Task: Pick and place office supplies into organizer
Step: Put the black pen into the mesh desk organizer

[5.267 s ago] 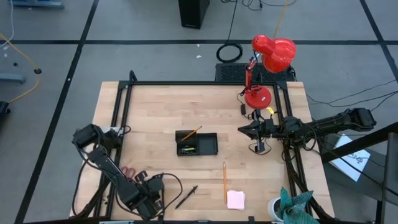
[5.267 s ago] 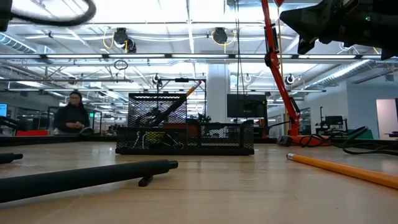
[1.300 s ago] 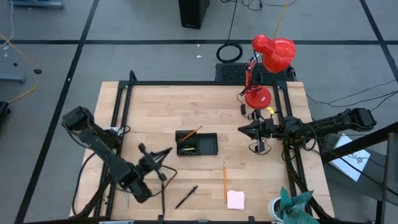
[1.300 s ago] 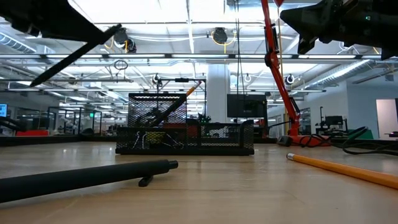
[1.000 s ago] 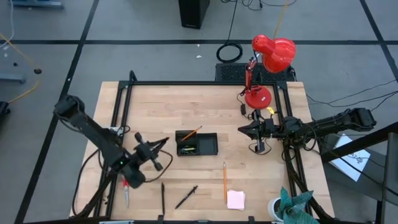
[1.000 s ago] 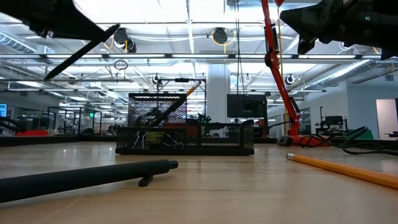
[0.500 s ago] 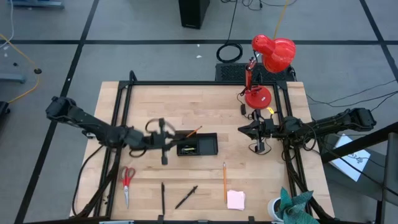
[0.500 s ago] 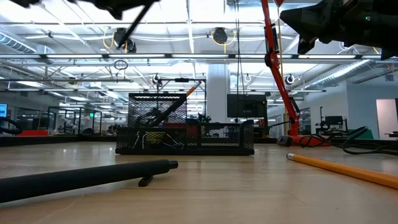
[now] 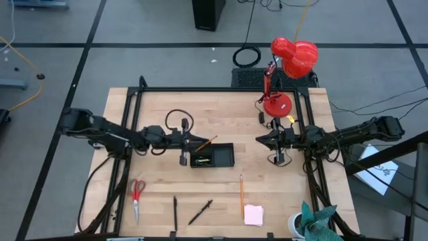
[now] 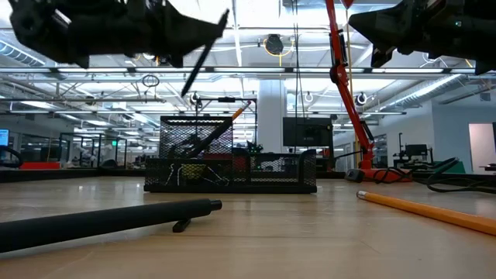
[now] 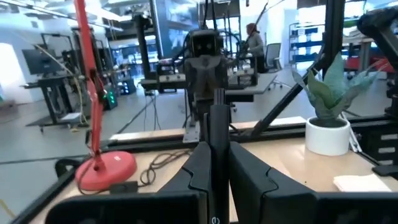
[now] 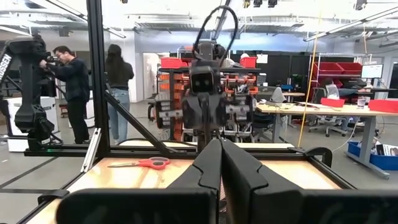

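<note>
The left gripper (image 9: 182, 142) is clamping a thin black pen (image 9: 181, 154) just beside the organizer (image 9: 212, 154); the right gripper (image 9: 262, 139), pinched closed and empty, is waiting beyond the organizer's far side.

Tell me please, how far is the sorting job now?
Done: one pencil and a yellow-green piece sit in the organizer. In hand: the left gripper holds a black pen beside it. Left: scissors, two pens, a second pencil, note pad. The right gripper waits, shut.
</note>
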`<action>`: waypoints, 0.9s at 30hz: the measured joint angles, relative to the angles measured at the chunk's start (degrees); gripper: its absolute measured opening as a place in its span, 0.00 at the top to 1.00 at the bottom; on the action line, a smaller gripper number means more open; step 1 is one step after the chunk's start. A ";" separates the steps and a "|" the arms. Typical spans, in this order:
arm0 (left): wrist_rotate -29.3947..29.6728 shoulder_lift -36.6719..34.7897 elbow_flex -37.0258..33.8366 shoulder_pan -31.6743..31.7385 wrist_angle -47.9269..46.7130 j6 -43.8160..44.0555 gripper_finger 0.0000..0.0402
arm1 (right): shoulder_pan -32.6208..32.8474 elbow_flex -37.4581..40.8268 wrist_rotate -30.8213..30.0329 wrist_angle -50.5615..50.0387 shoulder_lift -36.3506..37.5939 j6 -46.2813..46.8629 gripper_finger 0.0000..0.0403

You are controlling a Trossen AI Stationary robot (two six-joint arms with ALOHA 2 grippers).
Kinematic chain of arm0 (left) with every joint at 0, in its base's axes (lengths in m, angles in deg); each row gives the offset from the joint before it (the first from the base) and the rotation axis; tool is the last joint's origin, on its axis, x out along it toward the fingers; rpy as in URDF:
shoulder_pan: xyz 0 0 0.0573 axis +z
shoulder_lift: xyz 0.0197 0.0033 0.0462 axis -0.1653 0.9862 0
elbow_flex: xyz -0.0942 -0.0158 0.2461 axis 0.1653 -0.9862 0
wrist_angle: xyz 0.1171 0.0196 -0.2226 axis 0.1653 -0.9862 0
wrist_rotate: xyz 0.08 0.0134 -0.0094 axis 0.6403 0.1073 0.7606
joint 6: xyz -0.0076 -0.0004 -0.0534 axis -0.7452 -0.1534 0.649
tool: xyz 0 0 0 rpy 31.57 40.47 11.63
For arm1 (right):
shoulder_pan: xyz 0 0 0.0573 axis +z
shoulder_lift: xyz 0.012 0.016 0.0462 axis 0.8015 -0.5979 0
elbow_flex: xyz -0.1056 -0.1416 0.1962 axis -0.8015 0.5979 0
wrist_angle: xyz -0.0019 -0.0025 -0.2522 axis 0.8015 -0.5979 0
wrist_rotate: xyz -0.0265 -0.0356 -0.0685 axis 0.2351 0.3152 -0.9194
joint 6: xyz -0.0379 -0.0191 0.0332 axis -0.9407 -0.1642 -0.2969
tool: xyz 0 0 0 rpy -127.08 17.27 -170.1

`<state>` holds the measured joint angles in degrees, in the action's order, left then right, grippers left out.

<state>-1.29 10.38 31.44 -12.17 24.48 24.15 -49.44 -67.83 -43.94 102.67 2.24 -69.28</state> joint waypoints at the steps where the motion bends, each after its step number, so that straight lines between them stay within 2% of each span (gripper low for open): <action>1: -0.59 1.70 0.00 0.30 1.69 0.04 0.91 | 0.02 0.00 -0.12 -0.01 -0.01 -0.02 0.99; 5: -0.71 6.98 0.00 1.02 6.96 -0.04 0.91 | 0.01 0.00 -0.16 -0.02 0.00 -0.02 0.99; 16: 0.53 15.46 0.02 2.98 8.06 5.28 0.91 | 0.00 0.00 -0.18 -0.46 -0.02 -0.01 0.99; 24: 1.40 17.40 0.07 2.96 7.59 6.65 0.91 | 0.00 0.00 -0.18 -0.42 0.00 0.00 0.99; 27: 4.25 17.28 0.07 2.96 5.92 7.64 0.91 | 0.00 0.00 -0.18 -0.42 0.00 0.00 0.99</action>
<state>2.96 27.66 31.50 -9.22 30.41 31.79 -49.44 -67.83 -44.12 102.26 2.24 -69.28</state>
